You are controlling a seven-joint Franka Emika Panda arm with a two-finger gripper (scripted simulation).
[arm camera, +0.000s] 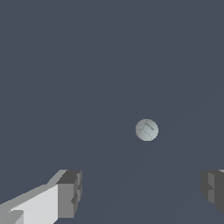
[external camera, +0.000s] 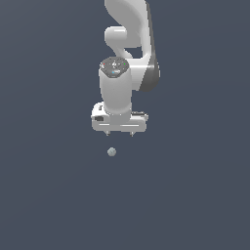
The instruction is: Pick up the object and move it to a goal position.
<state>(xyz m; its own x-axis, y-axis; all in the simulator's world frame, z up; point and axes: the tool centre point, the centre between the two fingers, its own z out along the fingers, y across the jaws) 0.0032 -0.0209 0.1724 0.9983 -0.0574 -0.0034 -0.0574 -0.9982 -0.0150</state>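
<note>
The object is a tiny pale grey-green ball [external camera: 111, 152] lying on the dark grey floor, a little below the white gripper [external camera: 119, 134] in the exterior view and slightly to that view's left of it. In the wrist view the ball [arm camera: 146, 130] shows ahead of the gripper [arm camera: 142, 192], apart from both fingers. The jaws stand wide apart with nothing between them, so the gripper is open. One finger [arm camera: 70, 194] shows fully, the other is cut off by the frame's edge.
The white arm [external camera: 128, 44] rises behind the gripper toward the top of the exterior view. The dark grey floor [external camera: 195, 195] spreads uniformly on every side, with no other object in sight.
</note>
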